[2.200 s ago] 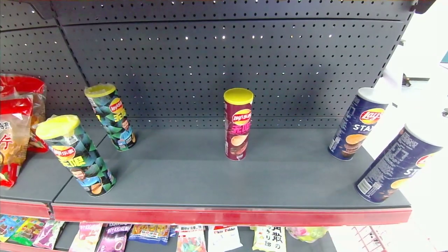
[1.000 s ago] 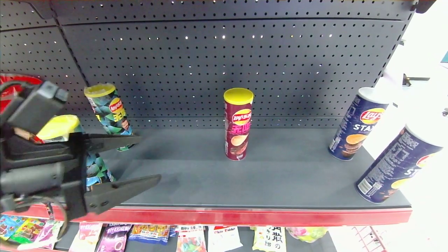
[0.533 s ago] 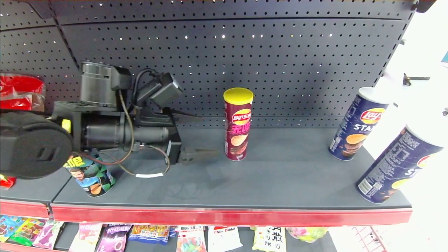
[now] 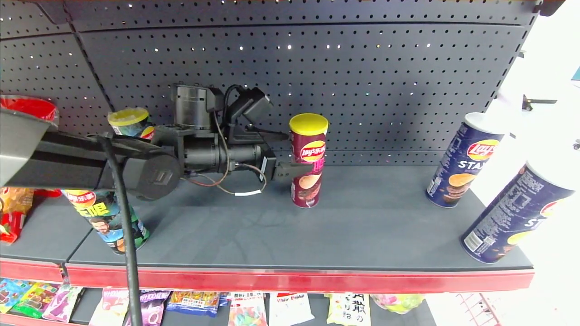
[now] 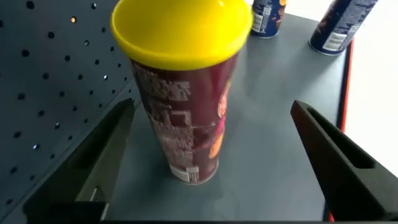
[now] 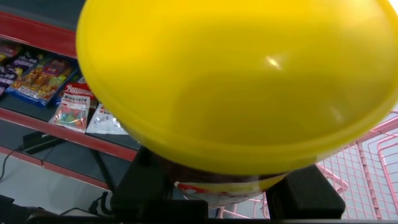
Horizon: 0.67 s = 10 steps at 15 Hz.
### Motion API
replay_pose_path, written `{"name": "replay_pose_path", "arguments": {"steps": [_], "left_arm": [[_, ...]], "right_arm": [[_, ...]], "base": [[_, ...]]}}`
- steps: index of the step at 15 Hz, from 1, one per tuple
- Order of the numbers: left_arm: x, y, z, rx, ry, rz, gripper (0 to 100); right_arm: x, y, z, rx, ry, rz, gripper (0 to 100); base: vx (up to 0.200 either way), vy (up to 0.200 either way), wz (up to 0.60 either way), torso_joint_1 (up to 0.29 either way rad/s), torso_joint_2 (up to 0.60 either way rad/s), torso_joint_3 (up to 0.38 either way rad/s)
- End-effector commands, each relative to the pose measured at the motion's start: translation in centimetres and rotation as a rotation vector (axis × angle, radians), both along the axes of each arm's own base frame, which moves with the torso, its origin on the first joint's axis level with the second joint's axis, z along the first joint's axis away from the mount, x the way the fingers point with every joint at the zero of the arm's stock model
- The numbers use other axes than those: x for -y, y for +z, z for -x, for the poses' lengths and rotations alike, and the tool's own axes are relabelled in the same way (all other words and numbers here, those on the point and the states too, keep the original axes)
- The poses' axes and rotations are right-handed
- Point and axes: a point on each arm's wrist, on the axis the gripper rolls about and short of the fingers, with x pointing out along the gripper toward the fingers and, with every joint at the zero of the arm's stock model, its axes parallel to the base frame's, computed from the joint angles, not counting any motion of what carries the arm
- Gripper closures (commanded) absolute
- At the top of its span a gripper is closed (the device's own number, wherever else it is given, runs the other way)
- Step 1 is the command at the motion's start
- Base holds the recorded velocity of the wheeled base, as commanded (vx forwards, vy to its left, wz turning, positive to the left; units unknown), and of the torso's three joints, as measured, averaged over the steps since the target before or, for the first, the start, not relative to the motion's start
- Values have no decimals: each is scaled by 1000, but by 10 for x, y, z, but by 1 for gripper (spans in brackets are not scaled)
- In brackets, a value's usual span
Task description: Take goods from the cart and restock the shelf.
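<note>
A maroon chip can (image 4: 307, 190) with a yellow lid stands upright mid-shelf, near the pegboard back. My left gripper (image 4: 300, 151) comes in from the left at the can's upper half and is open, one finger behind the can and one in front. In the left wrist view the maroon can (image 5: 186, 124) stands between the widely spread fingers (image 5: 336, 155), with gaps on both sides. My right gripper (image 6: 227, 186) is shut on a can whose big yellow lid (image 6: 236, 81) faces the camera.
Two green-patterned cans (image 4: 108, 222) (image 4: 129, 122) stand on the grey shelf (image 4: 317, 235) at the left, under and behind my left arm. Two blue cans (image 4: 462, 163) (image 4: 512, 213) stand at the right end. Snack bags (image 4: 244, 308) lie below. A pink wire cart (image 6: 373, 174) is near my right gripper.
My left arm came in from the left and swept right along the shelf. Its open gripper went from beside the green cans to straddling the maroon can. The cans have not moved.
</note>
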Motion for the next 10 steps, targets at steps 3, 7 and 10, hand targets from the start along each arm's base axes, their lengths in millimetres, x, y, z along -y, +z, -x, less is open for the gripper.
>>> {"name": "replay_pose_path", "arguments": {"steps": [3, 7, 10], "left_arm": [[10, -16, -17, -28, 1, -3, 0], [25, -12, -25, -28, -15, 30, 0], [33, -13, -28, -23, -9, 33, 0]], "right_arm": [[0, -2, 0, -8, -1, 1, 100], [0, -2, -1, -7, 0, -1, 100], [0, -2, 0, -8, 0, 1, 100]], "base": [[0, 0, 0, 0, 0, 0], [0, 0, 0, 0, 0, 0], [0, 0, 0, 0, 0, 0]]}}
